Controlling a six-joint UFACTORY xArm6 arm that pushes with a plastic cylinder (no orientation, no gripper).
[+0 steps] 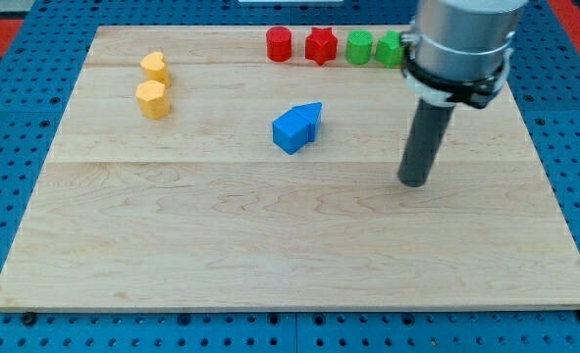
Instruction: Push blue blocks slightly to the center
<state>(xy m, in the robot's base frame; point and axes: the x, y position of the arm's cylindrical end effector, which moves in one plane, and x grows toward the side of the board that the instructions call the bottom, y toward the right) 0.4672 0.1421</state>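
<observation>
No jaws on us, just our tip (414,182) on the wooden bench (270,245). Blue cube (290,132) and touching blue triangular block (310,118) sit well toward the view's left of our tip.

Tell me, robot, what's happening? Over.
My tip down, right of the blue blocks, not touching. Blue blocks together above centre. Path between clear.

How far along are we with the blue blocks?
Done: the two blue blocks sit touching, a little toward the view's top of the board centre. In hand: my tip is on the board to their right, apart from them, no contact. Left: at most a small nudge toward the view's bottom.
</observation>
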